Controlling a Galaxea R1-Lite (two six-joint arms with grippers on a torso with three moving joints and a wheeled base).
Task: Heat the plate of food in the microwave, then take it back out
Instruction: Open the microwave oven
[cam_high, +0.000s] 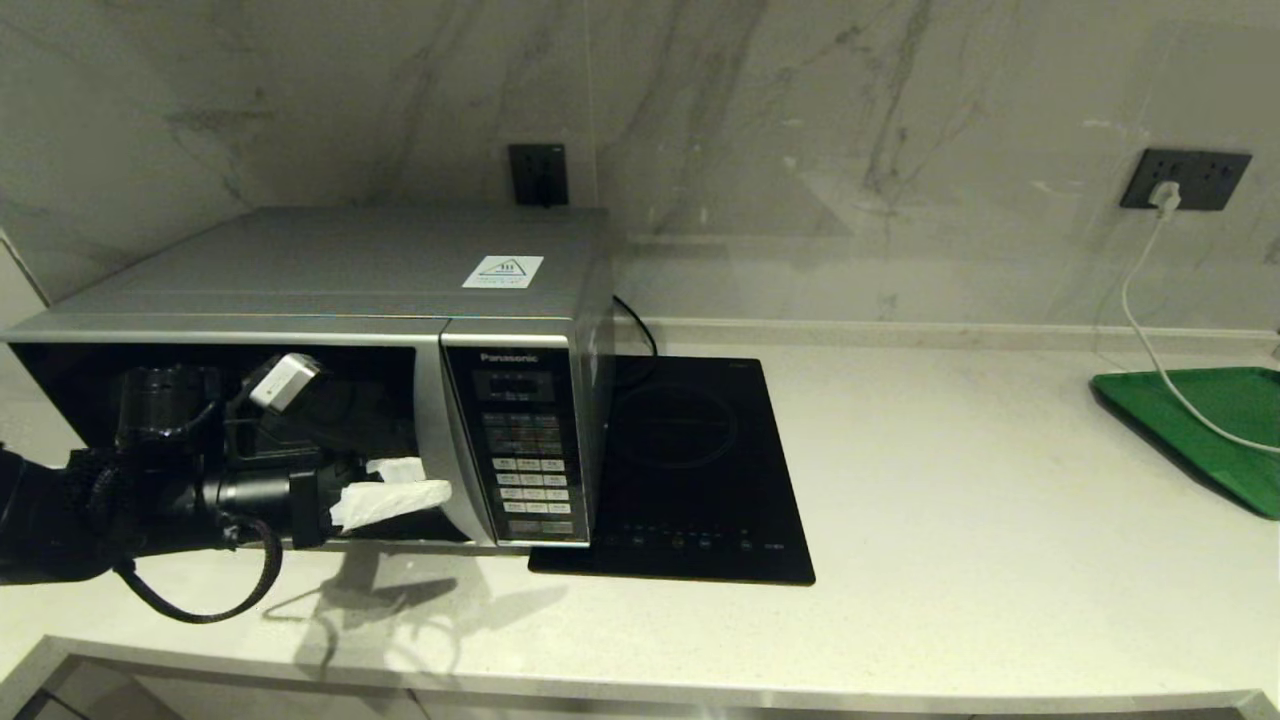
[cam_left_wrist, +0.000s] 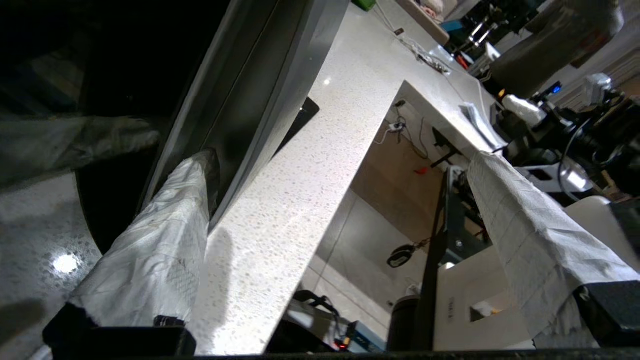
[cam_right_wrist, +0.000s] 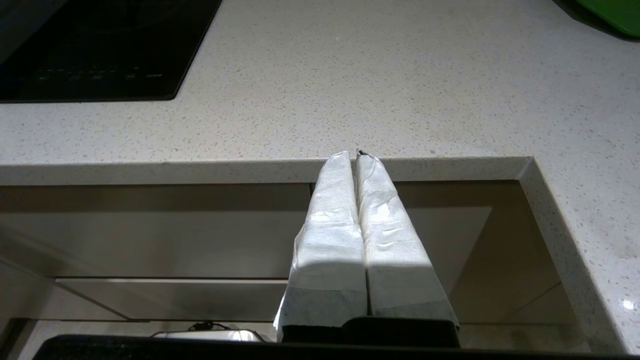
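With its jaws spread wide, the left gripper (cam_high: 400, 487) is held against the Panasonic microwave (cam_high: 330, 330) door's right edge, where one finger should be hooked firmly.

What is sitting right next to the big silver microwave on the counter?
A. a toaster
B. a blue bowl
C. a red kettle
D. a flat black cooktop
D. In the head view a flat black induction hob lies on the counter right beside the microwave, on the side where its button panel is.
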